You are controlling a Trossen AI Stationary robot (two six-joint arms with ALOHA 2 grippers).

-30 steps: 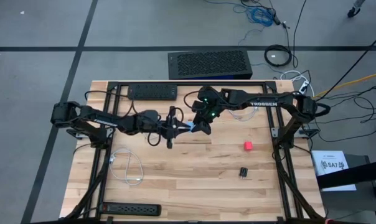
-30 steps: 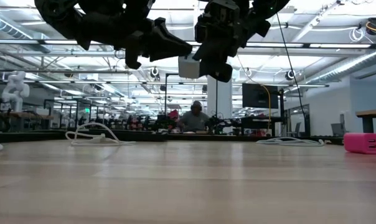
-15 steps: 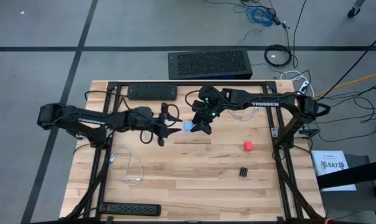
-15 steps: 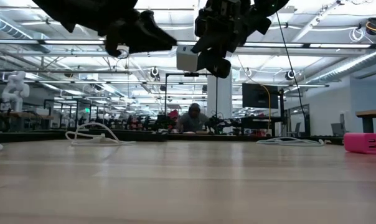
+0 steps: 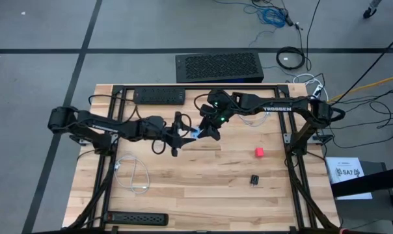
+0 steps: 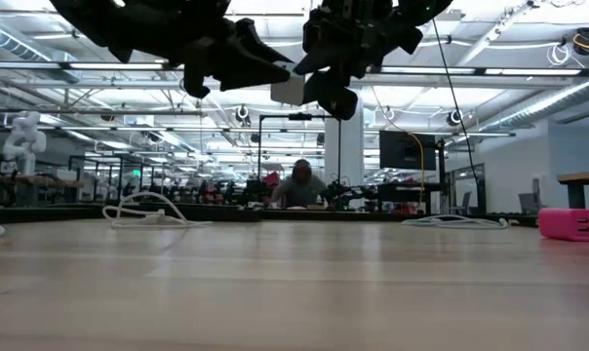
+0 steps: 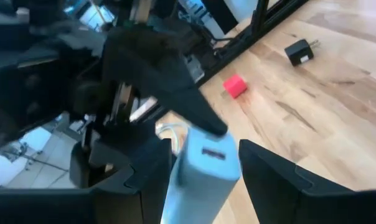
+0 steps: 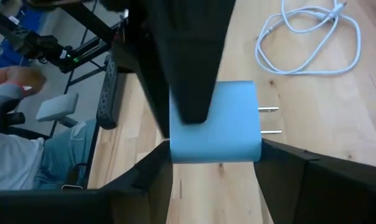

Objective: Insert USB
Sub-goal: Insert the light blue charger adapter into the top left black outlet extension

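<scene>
While both dark arms meet above the middle of the pale wooden table (image 5: 203, 182), the right pincer (image 5: 208, 132) is closed on a small light-blue block-shaped wall charger (image 5: 198, 133) with two metal prongs. In the right wrist view the charger (image 8: 215, 123) sits tight between the two dark fingers (image 8: 149, 181), and its prongs stick out to the right of the frame. In the left wrist view its end with the USB slot (image 7: 206, 152) faces the camera.

The left pincer (image 5: 179, 134) is just to the left of the charger in the high view. It is part open, with the charger between its fingers.

A white coiled cable (image 5: 133, 173) lies in the lower left part of the table. A small pink block (image 5: 259, 152) and a small black plug (image 5: 255, 179) lie well apart from the arms, toward the lower right. In the low view a person (image 6: 296, 185) sits far behind the table.
</scene>
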